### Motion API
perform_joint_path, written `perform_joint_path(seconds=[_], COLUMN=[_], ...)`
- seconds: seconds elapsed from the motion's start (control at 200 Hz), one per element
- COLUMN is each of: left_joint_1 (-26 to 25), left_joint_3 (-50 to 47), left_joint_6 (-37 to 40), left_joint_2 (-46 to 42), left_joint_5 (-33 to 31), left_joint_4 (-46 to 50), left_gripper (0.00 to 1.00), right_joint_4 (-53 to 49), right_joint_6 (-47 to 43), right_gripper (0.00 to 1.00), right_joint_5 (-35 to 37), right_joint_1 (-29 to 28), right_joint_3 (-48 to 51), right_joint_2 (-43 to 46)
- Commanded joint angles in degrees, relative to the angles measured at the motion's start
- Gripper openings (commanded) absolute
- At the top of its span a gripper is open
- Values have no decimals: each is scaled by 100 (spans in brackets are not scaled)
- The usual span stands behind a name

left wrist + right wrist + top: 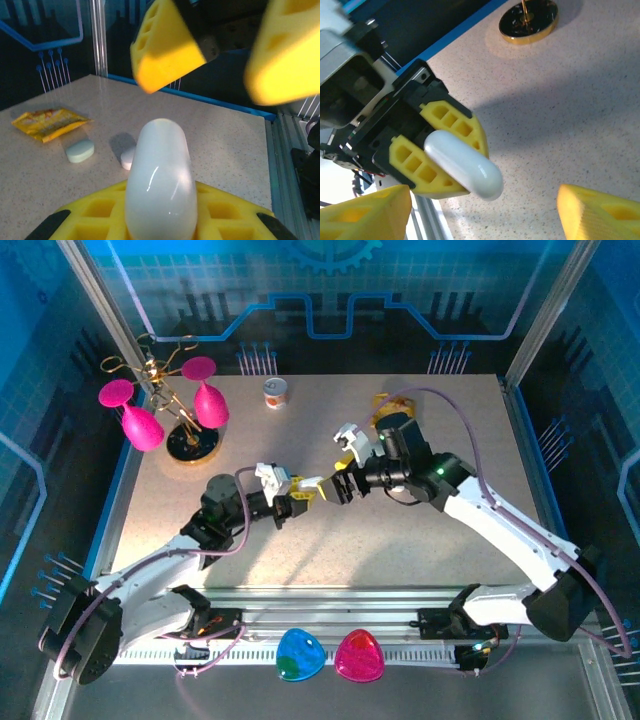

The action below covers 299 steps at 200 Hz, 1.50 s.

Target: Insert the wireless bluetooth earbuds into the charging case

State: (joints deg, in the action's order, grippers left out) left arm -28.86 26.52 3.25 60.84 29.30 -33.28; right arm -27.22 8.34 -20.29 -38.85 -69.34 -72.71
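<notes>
Left hand [300,495] is raised over the middle of the worktop [300,435], clenched on the white charging case [464,166]. Its two yellow fingers [451,121] press the case from either side. The case looks closed, and its rounded free end sticks out past the fingertips toward the right hand [342,485].

Right hand faces it, close by, and is released. Its yellow fingers [167,47] are spread wide with nothing between them, and I see a gap between them and the case.

In the left wrist view the case stands upright in the grip, glossy.

On the worktop behind it:
- A pale-green case [80,150] lies flat.
- A small white piece [128,158] sits just beside it, half hidden by the held case. I cannot tell what it is.
- A yellow packet [50,122] lies near those, further left in that view.

Far-left corner, seen from the top: a gold rack [165,380] carrying pink glasses [210,405], with a small can [275,392] near it.
</notes>
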Motion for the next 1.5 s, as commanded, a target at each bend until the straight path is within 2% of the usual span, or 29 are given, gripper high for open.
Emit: perform_joint_path(seconds=[0.0, 0.18, 0.405, 0.58, 0.9, 0.945, 1.086, 1.156, 1.236, 1.336, 1.421, 1.491], left_joint_1=[30, 57, 74, 99, 260, 276, 304, 313, 311, 311, 311, 311], left_joint_3=[407, 898, 1910, 2177, 2588, 2599, 2548, 2499, 2422, 2212, 1857, 1525], left_joint_6=[-265, -805, -1331, -1783, -2004, -2031, -2061, -2065, -2047, -1971, -1843, -1707], left_joint_2=[278, 1072, 2367, 3019, 3950, 4021, 4061, 3998, 3801, 3380, 2848, 2444], left_joint_5=[-466, -978, -1220, -1264, -1146, -1161, -1339, -1470, -1657, -2027, -2442, -2893], left_joint_4=[938, 1555, 2838, 2926, 3193, 3183, 3065, 3007, 2939, 2712, 2209, 1811], left_gripper=[24, 26, 27, 27, 30, 34, 60, 76, 83, 87, 99, 99], right_joint_4=[317, 512, 496, 341, 396, 384, 377, 377, 397, 567, 868, 1211], right_joint_6=[-419, -463, -474, -501, -456, -471, -480, -482, -475, -393, -200, -9], right_gripper=[75, 78, 82, 86, 88, 88, 88, 88, 88, 92, 96, 100], right_joint_5=[45, 40, 102, 614, 853, 830, 850, 869, 923, 1106, 1352, 1673], right_joint_1=[79, 97, 89, 128, 205, 211, 237, 268, 307, 415, 621, 882], right_joint_3=[232, 615, 808, 937, 1165, 1175, 1213, 1228, 1238, 1349, 1542, 1806], right_joint_2=[286, 664, 811, 794, 836, 851, 908, 934, 985, 1076, 1193, 1340])
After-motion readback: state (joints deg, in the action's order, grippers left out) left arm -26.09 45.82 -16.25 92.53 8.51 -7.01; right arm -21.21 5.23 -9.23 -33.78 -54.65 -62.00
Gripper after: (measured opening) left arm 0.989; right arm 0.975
